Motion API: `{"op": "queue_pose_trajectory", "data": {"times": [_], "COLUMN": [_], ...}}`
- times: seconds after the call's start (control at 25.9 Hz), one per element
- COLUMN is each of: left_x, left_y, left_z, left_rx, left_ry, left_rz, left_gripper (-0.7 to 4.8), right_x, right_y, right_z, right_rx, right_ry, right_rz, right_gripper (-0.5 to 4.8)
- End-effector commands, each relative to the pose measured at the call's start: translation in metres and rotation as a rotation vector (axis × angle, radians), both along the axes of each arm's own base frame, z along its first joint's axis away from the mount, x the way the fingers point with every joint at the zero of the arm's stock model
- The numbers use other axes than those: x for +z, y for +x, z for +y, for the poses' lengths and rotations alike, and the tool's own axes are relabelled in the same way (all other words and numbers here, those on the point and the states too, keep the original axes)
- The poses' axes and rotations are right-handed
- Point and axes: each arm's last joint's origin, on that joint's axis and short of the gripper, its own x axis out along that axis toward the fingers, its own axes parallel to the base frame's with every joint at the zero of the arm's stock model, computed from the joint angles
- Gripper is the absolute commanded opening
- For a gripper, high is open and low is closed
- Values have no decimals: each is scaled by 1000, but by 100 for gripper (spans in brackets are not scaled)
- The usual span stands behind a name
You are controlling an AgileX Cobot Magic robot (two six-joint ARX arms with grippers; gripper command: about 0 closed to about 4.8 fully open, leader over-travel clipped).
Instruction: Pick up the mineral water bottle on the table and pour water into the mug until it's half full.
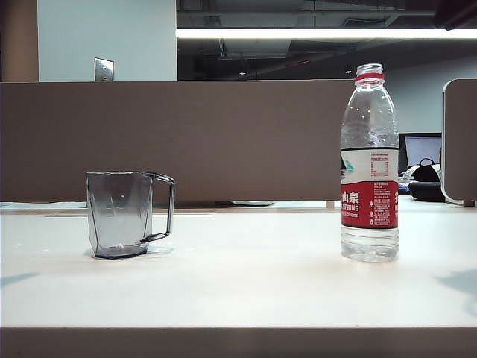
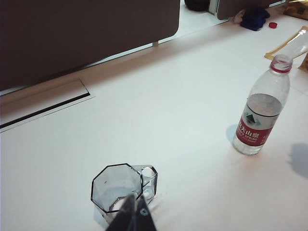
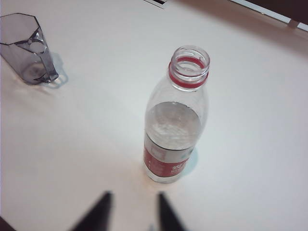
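Note:
The mineral water bottle [image 1: 370, 164] stands upright and uncapped on the right of the white table [image 1: 246, 283], its water [image 1: 370, 242] clear inside it. The smoky-grey mug [image 1: 123, 214] stands on the left, handle toward the bottle, and looks empty. Only the tip of my right gripper shows in the exterior view. Seen from the left wrist, my left gripper [image 2: 134, 202] hovers above the mug [image 2: 118, 187], its dark fingers pressed together with nothing between them. Seen from the right wrist, my right gripper [image 3: 133, 197] hangs short of the bottle [image 3: 175, 120], jaws apart and empty, not touching it.
A brown partition [image 1: 171, 138] runs along the table's far edge, with a cable slot [image 2: 45, 108] in front of it. A red cap [image 2: 273, 25] and a yellowish packet [image 2: 284, 45] lie near the back. Faint arm shadows fall on the table's outer ends.

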Motion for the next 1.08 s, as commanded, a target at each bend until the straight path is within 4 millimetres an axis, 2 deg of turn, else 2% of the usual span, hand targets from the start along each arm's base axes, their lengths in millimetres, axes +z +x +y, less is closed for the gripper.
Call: {"op": "queue_pose_trajectory", "data": {"times": [0.04,0.08,0.19,0.27,0.43,0.54,0.7,1.08], "left_x": [2,2,2,2,2,2,2,2], "left_y": [0,0,0,0,0,0,1,1], "left_z": [0,0,0,0,0,0,0,0], "left_rx": [0,0,0,1,1,1,1,1], "left_ry": [-2,-2,-2,-2,-1,-1,-1,-1], "left_rz": [-15,-15,-14,-14,-14,-14,-13,-14], "left_gripper": [-5,-5,-5,-5,-5,-5,-5,-5], "right_x": [1,0,-11,-30,-105,-126,-141,-161], "right_y": [3,3,12,18,27,26,29,59], "right_z": [1,1,2,2,5,5,5,14], "right_rx": [-20,-21,-69,-123,-124,-149,-187,-180], "right_ry": [28,27,8,3,79,166,259,266], "right_rz": [10,16,47,48,-70,-140,-139,-140], "right_gripper": [425,479,479,479,479,479,479,479]}}
